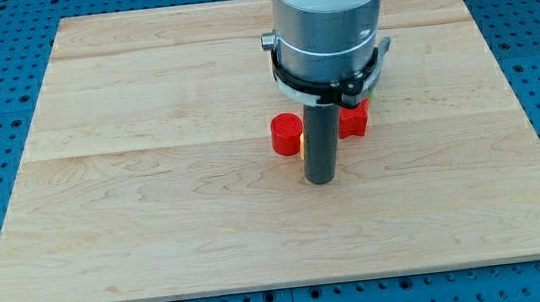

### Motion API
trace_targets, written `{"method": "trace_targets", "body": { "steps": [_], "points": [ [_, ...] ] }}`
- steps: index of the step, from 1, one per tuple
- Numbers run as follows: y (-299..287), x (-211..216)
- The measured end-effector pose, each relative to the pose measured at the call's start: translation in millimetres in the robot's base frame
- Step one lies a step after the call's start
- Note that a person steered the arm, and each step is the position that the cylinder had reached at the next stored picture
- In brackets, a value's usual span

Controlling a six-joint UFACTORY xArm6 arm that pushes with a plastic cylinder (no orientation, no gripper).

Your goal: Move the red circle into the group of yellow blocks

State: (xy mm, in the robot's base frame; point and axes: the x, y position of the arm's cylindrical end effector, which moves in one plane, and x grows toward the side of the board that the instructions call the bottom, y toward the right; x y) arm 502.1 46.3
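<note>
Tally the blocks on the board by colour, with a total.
Red: 2, a red circle left of the rod and a second red block on its right, partly hidden, shape unclear.
Yellow: 1, only a thin yellow sliver at the rod's left edge; any more would be hidden by the arm.
Green: 1, barely showing behind the red block on the right.
Total visible: 4.
My tip sits just below all four.

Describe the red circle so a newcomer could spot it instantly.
Start at the light wooden board and find the dark rod near its middle, ending in my tip. The red circular block sits just to the view's left of the rod. Unlike the other red block on the rod's right, it shows a round, flat top.
</note>
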Motion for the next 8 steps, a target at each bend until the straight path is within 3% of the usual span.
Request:
{"method": "trace_targets", "body": {
  "steps": [2,3,4,5,6,8],
  "points": [
    [4.2,-28.6],
    [-10.3,3.0],
    [-99.4,30.5],
    [-144.7,12.9],
    [-125.5,-24.1],
    [-52.7,-46.9]
  ]
}}
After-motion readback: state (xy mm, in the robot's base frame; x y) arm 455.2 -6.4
